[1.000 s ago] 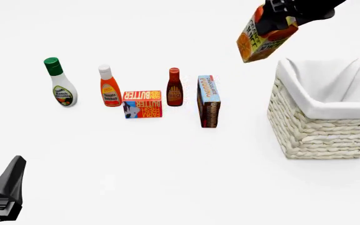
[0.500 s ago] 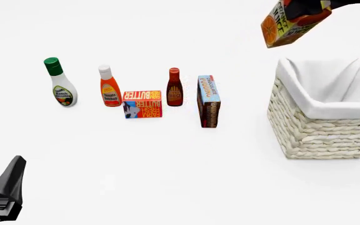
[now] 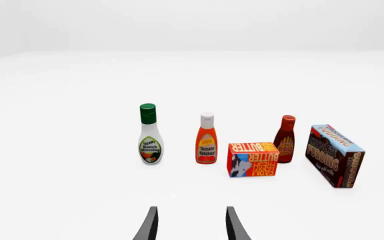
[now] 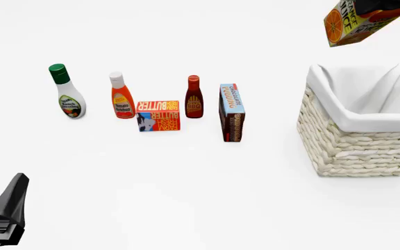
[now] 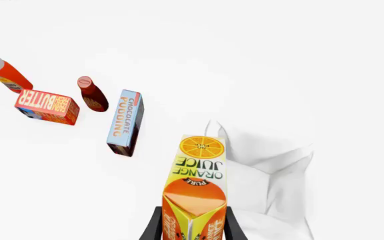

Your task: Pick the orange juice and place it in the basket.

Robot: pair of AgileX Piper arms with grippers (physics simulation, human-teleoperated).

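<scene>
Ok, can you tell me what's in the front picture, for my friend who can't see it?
An orange-and-yellow juice carton hangs tilted, high above a big cream wicker basket. Left of it, on the white table, stand three bottles and two boxes in a row.

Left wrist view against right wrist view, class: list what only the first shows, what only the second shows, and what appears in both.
Only the left wrist view: the ranch dressing bottle and the open, empty left tool.

Only the right wrist view: the orange juice gripped in the right tool, with the basket's white lining beneath it.

Both: the tomato ketchup bottle, butter box, BBQ sauce bottle and chocolate pudding box, all standing on the white table.
</scene>
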